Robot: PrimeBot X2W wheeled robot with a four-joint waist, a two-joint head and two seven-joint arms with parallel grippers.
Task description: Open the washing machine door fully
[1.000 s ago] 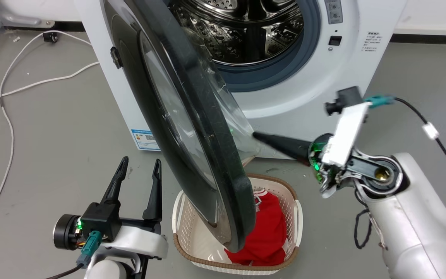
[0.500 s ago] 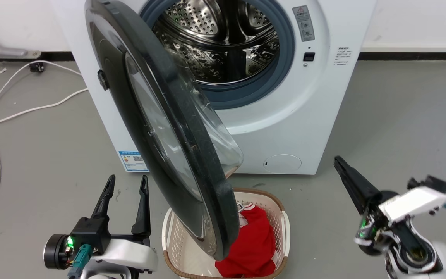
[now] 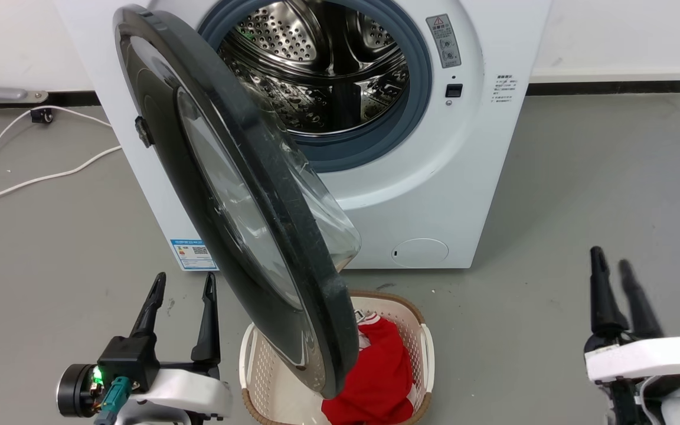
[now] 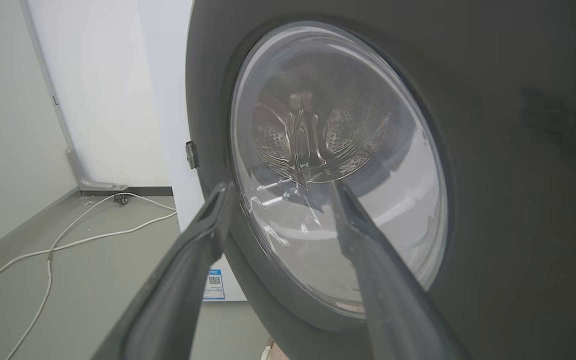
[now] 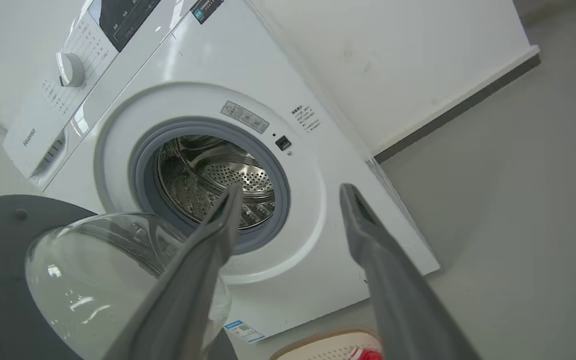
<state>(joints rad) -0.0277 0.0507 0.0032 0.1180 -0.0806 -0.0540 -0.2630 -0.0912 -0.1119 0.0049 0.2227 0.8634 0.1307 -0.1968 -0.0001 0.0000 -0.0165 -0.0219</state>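
Head view: found washing machine door (image 3: 275, 195) swung wide, left gripper (image 3: 185, 277) and right gripper (image 3: 610, 258) near, jaws apart, apparently clearing its arc.

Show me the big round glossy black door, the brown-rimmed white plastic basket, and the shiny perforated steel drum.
round glossy black washing machine door (image 3: 322, 295): head view, thick outer rim.
brown-rimmed white plastic basket (image 3: 427, 354): head view, right-hand wall.
perforated steel drum (image 3: 316, 56): head view, back wall inside.

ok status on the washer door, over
Left gripper open, empty. Right gripper open, empty. Washing machine door well open, untouched, drum exposed. Laundry basket with red garment below the door's lower edge.
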